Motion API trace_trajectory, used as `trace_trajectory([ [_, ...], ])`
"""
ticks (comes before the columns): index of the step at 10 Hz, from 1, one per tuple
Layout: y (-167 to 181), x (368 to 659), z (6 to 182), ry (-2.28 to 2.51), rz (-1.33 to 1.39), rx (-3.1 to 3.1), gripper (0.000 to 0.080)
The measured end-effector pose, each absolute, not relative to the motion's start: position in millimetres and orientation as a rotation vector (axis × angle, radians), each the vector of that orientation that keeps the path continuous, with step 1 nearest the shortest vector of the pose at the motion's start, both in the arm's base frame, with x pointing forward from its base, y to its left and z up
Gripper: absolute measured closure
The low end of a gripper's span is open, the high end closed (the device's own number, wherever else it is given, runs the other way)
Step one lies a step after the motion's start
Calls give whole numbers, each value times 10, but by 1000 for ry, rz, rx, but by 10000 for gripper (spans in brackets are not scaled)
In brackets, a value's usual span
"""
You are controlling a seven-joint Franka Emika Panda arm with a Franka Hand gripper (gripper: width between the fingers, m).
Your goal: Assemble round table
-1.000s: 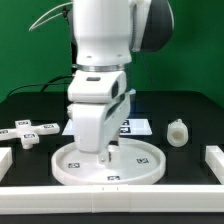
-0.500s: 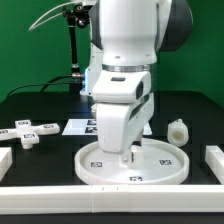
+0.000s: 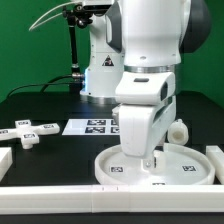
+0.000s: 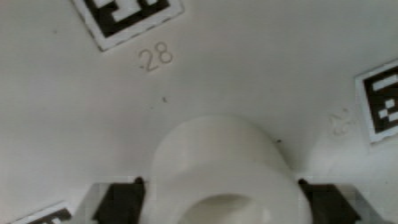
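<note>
The large rimmed round disc (image 3: 150,177) lies flat on the table near the front, toward the exterior view's right. My gripper (image 3: 150,160) stands straight down over its middle. In the wrist view the disc's raised central hub (image 4: 222,160) sits between my dark fingers (image 4: 121,200), and the gripper (image 4: 222,202) is shut on it. Tags show on the disc's face (image 4: 128,18). The short cylindrical leg (image 3: 178,131) stands just behind the disc at the right. The cross-shaped foot piece (image 3: 28,132) lies far off at the left.
The marker board (image 3: 95,126) lies behind the disc at mid-table. White rectangular blocks stand at the left (image 3: 5,158), at the right (image 3: 214,156) and along the front edge (image 3: 40,190). A black stand (image 3: 73,50) rises at the back.
My gripper and the round disc have moved together toward the exterior view's right, from front centre to close by the leg and the right block.
</note>
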State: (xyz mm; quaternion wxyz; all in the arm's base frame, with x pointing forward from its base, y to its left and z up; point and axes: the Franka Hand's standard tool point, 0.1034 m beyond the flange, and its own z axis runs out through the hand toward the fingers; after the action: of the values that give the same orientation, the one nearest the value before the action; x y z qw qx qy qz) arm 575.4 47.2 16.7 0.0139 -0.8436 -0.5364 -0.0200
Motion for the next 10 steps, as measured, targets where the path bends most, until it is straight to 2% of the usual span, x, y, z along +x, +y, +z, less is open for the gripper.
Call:
trace_trajectory([
  [5,467,5772,166,-1660,-61,-2634,393],
  [6,467,5772,166,-1660,-61,-2634,213],
  [7,466,5772,165,-1660,-61,-2634,169],
  [8,452,5764,171,-1664,-63,-2633,169],
  [10,379,5606,297,-1638,-64,-2662,155],
])
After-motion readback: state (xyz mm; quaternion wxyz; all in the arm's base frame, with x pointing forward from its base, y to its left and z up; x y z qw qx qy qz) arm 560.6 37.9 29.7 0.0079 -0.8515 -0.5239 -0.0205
